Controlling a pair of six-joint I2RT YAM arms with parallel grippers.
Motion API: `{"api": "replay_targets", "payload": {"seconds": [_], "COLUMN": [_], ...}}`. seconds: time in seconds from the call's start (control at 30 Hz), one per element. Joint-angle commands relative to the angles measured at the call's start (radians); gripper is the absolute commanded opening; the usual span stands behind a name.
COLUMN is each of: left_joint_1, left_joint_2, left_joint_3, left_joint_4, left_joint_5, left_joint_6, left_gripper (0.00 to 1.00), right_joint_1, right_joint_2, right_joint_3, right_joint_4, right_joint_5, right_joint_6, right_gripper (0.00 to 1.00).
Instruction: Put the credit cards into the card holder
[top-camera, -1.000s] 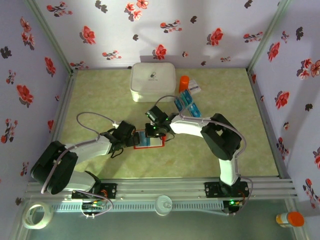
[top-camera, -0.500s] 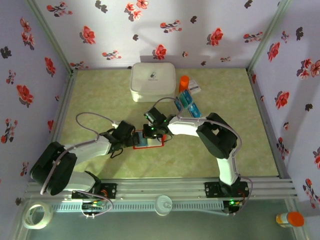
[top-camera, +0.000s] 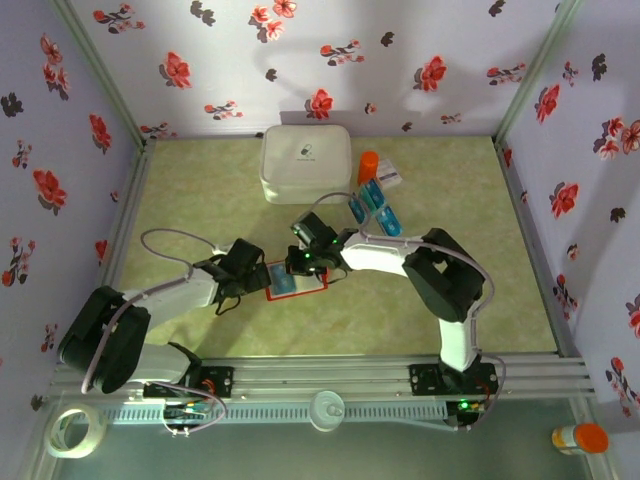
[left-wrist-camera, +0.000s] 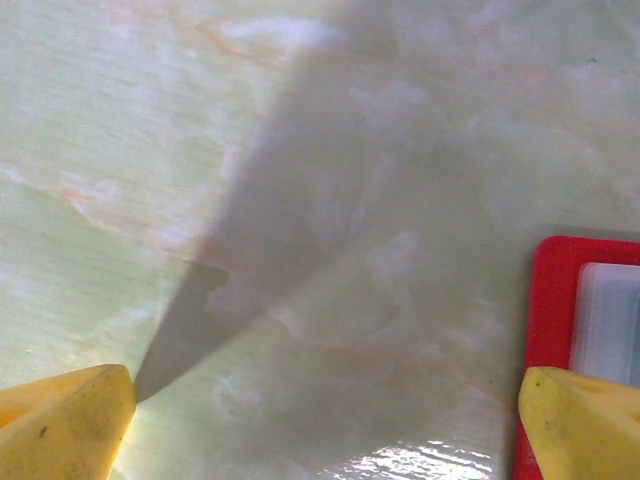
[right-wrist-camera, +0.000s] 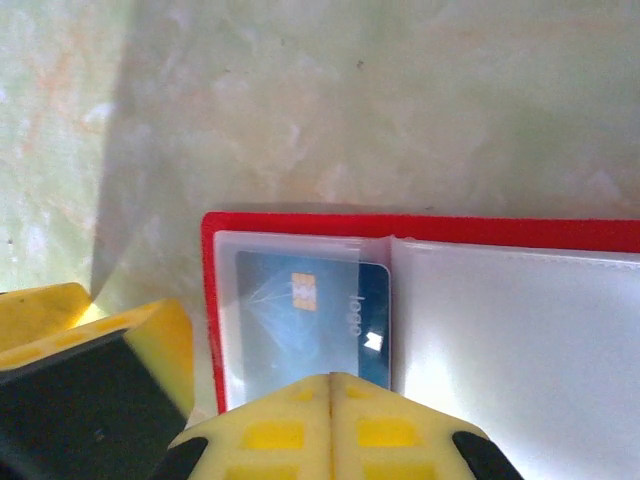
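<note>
1. The card holder (top-camera: 296, 281), a flat, bright-red square wallet, lies open on the glossy, pale-green marbled table (top-camera: 190, 190) between your two grippers. Its inside is milky plastic.
2. One glossy teal-blue credit card (right-wrist-camera: 310, 320) with a small orange chip mark sits in the holder's left pocket.
3. Your right gripper (right-wrist-camera: 330, 415) has its yellow ridged pads (right-wrist-camera: 280, 440) pressed together with nothing between them, at that card's near edge.
4. Your left gripper (left-wrist-camera: 320, 425) stands wide open, with one smooth yellow fingertip at the holder's red edge.
5. More teal cards (top-camera: 375, 208) lie farther back, near a rounded white box (top-camera: 306, 162).
</note>
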Motion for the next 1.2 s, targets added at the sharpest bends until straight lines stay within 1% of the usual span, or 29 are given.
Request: {"api": "replay_targets", "payload": {"seconds": [0.0,0.6,0.83,1.17], "left_joint_1": [0.012,0.012,0.012,0.012], "left_joint_2": [0.007,0.078,0.101,0.121], "left_joint_3": [0.009,0.019,0.032,0.033], "left_joint_4": [-0.073,-0.026,-0.016,0.011], "left_joint_5": [-0.001,0.021,0.025,0.035], "left_joint_6": [-0.034,0.005,0.014,0.021], "left_gripper": [1.00,1.00,1.00,1.00], "right_joint_1": [-0.011,-0.014,0.007,0.014], "right_joint_2": [-0.036,0.056,0.091,0.084], "right_joint_3": [-0.015,0.002,0.019,0.014], "right_joint_4": [-0.040,-0.032,-0.022,0.015], "right_joint_5": [0.027,0.012,-0.003,-0.017], "right_joint_6": [-0.021,-0.021,-0.010,0.022], "right_gripper": [0.08,0.07,0.07,0.07]}}
